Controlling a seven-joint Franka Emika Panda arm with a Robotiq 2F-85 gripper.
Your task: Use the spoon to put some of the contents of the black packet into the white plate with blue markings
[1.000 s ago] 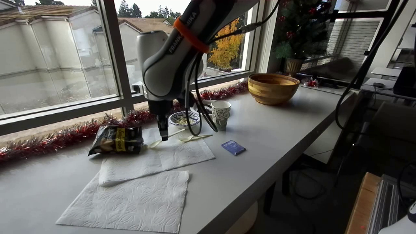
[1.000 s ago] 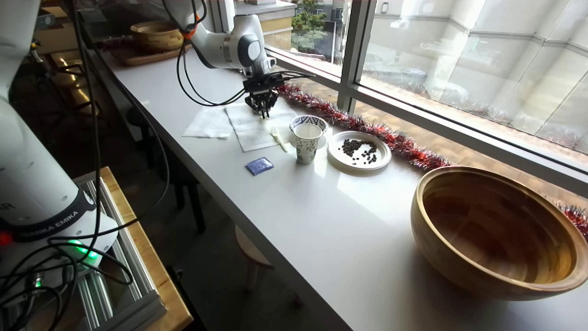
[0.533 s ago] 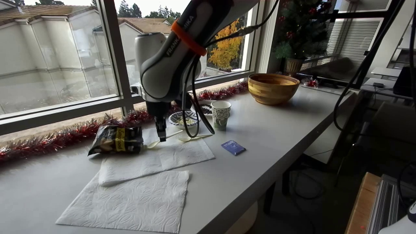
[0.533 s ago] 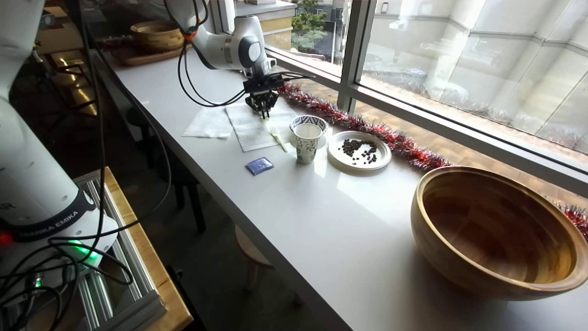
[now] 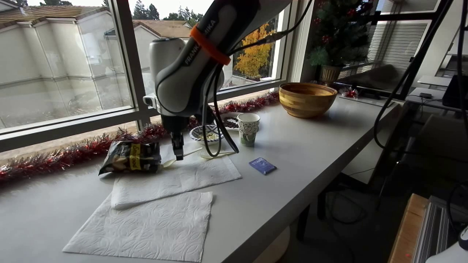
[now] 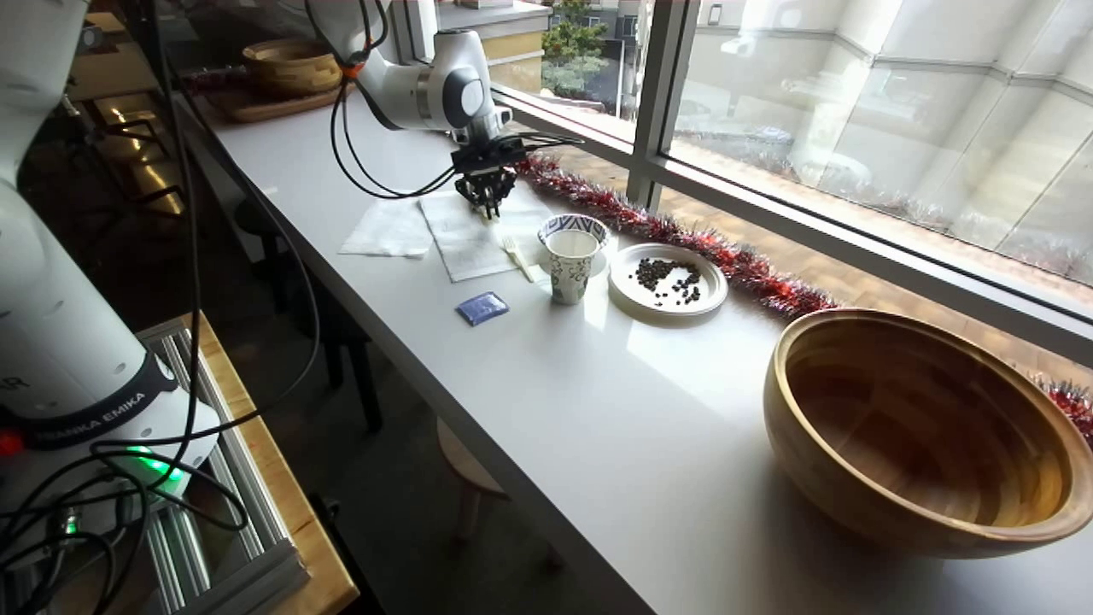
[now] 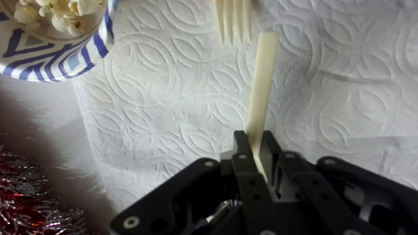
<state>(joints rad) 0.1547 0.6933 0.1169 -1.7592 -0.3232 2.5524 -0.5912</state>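
Spoon (image 7: 263, 78) over towel (image 7: 179, 101) near window (image 5: 69, 69)

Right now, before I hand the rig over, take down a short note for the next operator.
Gripper: closed on the spoon by its handle, paper towel beneath.
Black packet: near the spoon's bowl end; contact can't be judged.
White plate with blue markings: apart from the gripper, popcorn in it; whether any came by spoon isn't shown.
Done: spoon gripped.
Left: apparently, scoop from the packet and tip it into the plate; can't tell whether the spoon carries anything.
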